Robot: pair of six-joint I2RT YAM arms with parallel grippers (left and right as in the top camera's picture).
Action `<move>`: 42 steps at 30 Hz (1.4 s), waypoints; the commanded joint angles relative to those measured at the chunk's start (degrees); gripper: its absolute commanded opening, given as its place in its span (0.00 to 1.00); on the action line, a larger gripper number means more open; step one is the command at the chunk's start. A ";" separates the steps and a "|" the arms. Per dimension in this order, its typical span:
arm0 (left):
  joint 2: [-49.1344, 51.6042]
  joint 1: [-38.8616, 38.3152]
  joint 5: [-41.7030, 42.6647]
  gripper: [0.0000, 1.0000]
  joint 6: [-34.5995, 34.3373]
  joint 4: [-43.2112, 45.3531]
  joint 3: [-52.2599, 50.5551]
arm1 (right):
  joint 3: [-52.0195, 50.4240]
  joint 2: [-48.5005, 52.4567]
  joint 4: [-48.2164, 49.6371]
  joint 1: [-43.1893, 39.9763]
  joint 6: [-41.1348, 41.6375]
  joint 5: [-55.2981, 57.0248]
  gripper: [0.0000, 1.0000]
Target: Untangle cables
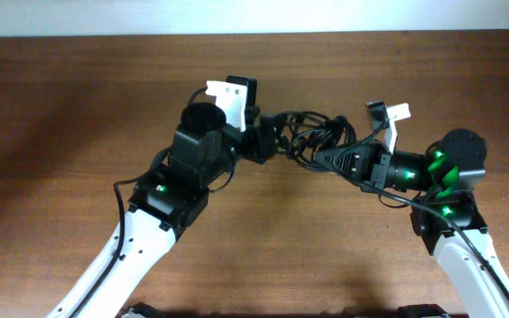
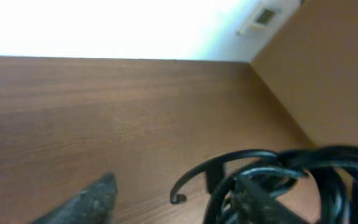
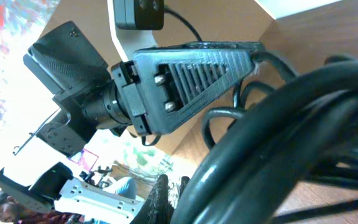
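Observation:
The black cables (image 1: 312, 132) hang as one tangled bundle of loops above the middle of the table, between my two grippers. My left gripper (image 1: 272, 141) is at the bundle's left side. In the left wrist view it (image 2: 173, 208) stands open, one finger (image 2: 95, 199) far to the left and the loops (image 2: 278, 177) at the right, where they hide the other finger. My right gripper (image 1: 323, 159) reaches into the bundle from the right. In the right wrist view its tips (image 3: 171, 186) are together, shut on the cables (image 3: 291, 124), whose thick strands fill the right part of the frame.
The brown wooden table (image 1: 78, 106) stretches out to the left and toward the front. A light wall runs along the far edge, and a brown board (image 2: 328, 74) stands at the right. The left arm's ribbed gripper body (image 3: 191, 62) is close in front of the right wrist.

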 commanded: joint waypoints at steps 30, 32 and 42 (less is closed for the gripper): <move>-4.94 5.03 36.00 0.99 18.82 -8.83 1.20 | 0.11 -0.55 0.59 -2.75 -0.90 -2.62 0.04; -4.79 3.63 34.84 0.99 18.82 -9.11 1.20 | 0.11 -0.52 0.59 -2.75 -0.90 -2.62 0.04; -1.27 -4.55 17.20 0.99 18.36 -9.09 1.20 | 0.11 -0.55 0.15 -2.75 -0.90 -2.86 0.04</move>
